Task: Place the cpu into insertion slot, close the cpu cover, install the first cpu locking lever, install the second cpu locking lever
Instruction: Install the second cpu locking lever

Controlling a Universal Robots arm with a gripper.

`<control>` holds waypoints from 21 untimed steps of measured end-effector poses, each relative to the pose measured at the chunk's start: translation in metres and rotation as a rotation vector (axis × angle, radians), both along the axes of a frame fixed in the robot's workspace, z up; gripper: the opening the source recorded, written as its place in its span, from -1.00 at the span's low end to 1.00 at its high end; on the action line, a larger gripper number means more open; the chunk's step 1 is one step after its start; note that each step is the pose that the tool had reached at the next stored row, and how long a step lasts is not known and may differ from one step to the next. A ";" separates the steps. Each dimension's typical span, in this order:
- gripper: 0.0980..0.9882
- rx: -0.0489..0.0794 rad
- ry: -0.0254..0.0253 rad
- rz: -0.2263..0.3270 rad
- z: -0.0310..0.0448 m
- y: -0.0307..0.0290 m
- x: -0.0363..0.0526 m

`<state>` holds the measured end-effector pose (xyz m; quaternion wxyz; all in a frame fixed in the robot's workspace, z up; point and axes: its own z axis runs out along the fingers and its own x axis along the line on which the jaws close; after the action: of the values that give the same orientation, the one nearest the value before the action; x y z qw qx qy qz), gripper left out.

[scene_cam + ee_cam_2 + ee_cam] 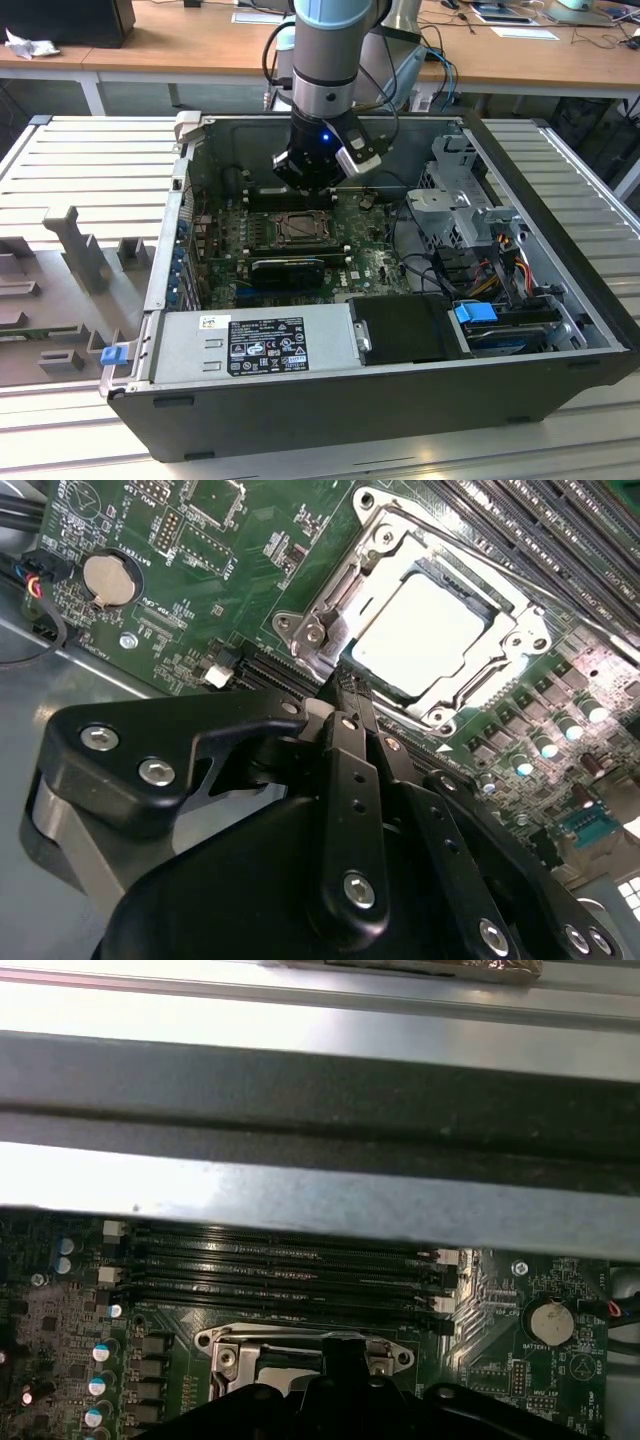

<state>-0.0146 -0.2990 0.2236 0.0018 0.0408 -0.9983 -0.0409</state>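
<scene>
One robot arm reaches into an open computer case (560, 240). Its tool (345, 695), fingers pressed together and holding nothing, hovers beside the socket (330, 590), where the chip (420, 630) sits under the closed metal cover (505, 640).

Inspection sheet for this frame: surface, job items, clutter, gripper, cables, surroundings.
Surface: open computer case lying on a ribbed metal table, green motherboard exposed.
Job's things: cpu sits in the insertion slot; the cpu cover lies closed around it. Lever state cannot be told.
Clutter: grey moulded fixture on the table at the exterior view's left.
Gripper: gripper hangs just above the socket's edge, fingers together, holding nothing.
Cables: bundle inside the case at the exterior view's right; arm cables by the wrist.
Surroundings: wooden desks behind.
</scene>
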 end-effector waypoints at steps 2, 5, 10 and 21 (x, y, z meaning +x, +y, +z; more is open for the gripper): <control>-0.98 0.000 0.0000 0.000 0.0008 -0.0002 0.0000; -0.98 0.000 0.0000 0.000 0.0042 -0.0001 0.0000; -0.98 0.000 0.0000 0.000 0.0067 -0.0012 0.0001; -0.98 0.000 -0.0001 0.000 0.0065 -0.0087 0.0000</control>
<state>-0.0146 -0.3077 0.2301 0.0018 0.0409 -0.9983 -0.0410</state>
